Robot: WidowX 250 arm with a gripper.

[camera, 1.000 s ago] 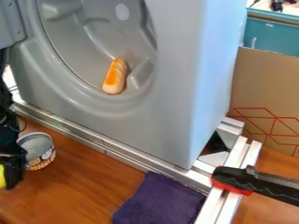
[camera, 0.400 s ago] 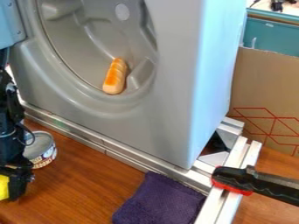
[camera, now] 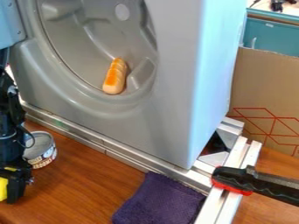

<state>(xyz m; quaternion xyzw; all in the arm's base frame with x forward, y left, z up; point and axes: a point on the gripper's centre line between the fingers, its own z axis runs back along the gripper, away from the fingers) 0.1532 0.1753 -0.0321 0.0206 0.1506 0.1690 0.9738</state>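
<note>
Tin can [camera: 41, 153] stands upright on the wooden tabletop [camera: 76, 188] at the left, just beside the gripper [camera: 17, 186]; its flat base probably lets it stand without support.

Largest is the grey moulded unit [camera: 175, 109], its round recess facing the near left. It stands upright behind the metal rail [camera: 125, 154], which likely braces its lower edge. The cardboard [camera: 262, 83] rises at the right, with the teal container [camera: 271, 37] beyond it at the far right.

The black arm [camera: 8, 113] hangs down at the left edge, its gripper low, near the tin can. Whether the gripper is released or clenched, the camera view cannot tell. At least 1 yellow piece [camera: 3, 188] shows against it; whether this is held or belongs to the gripper is unclear.

The purple cloth [camera: 161, 201] lies flat at the near side, close against the rail. The black-and-red clamp handle [camera: 242, 181] lies across 2 pale bars at the near right, perhaps to pin the frame. Smallest, the toy bread roll [camera: 115, 78] rests tilted in the recess, seemingly caught by its lower curve.
</note>
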